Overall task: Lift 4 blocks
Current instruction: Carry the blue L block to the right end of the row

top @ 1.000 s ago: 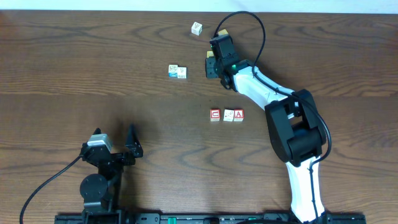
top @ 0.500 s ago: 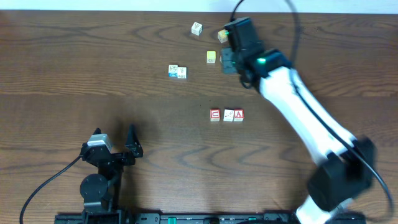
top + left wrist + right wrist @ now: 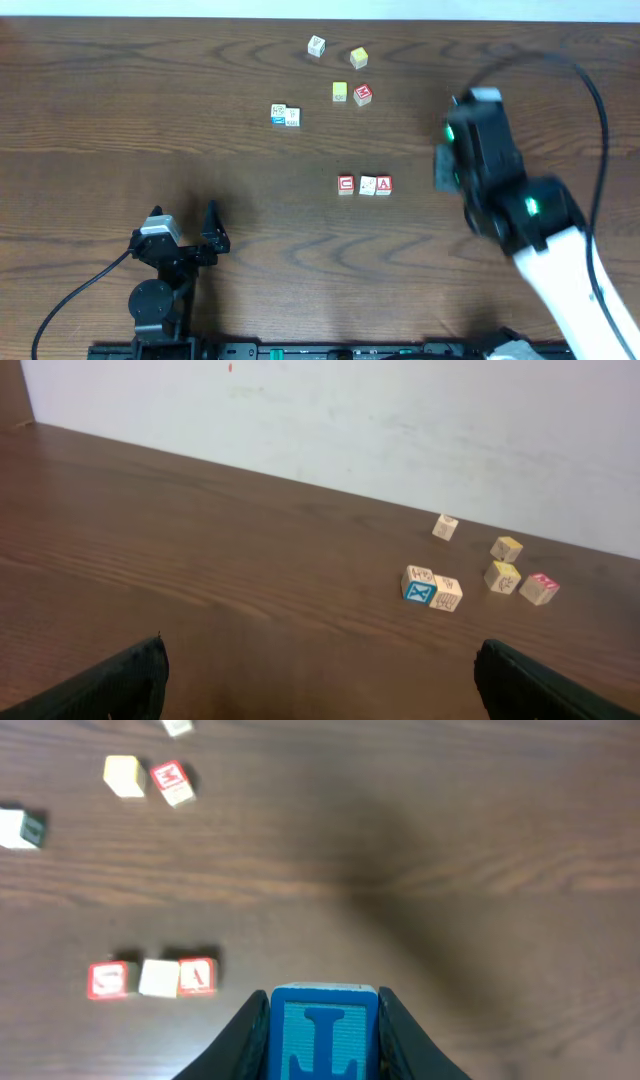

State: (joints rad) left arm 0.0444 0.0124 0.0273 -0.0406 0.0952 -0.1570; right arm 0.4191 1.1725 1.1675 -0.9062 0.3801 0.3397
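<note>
Three of the blocks stand in a row mid-table: a red-framed C (image 3: 346,185), a whitish one (image 3: 367,185) and a red-framed A (image 3: 384,184). The right wrist view shows the same row, C (image 3: 106,980), whitish (image 3: 158,978) and A (image 3: 197,976), left of the jaws. My right gripper (image 3: 323,1010) is shut on the fourth block, blue with a raised I (image 3: 323,1035), held above the table. From overhead the right gripper (image 3: 441,166) is blurred, right of the row, and hides that block. My left gripper (image 3: 185,226) (image 3: 320,690) rests open and empty at the front left.
At the back lie a white cube (image 3: 316,45), two yellow cubes (image 3: 359,58) (image 3: 340,92), a red-marked cube (image 3: 363,95) and a pair of white cubes with blue-green marks (image 3: 285,115). The right arm reaches in from the front right corner.
The right arm has swung from the back, beside the yellow cubes, toward the front right with the blue block. The yellow and red-marked cubes now show. The left arm is still.
</note>
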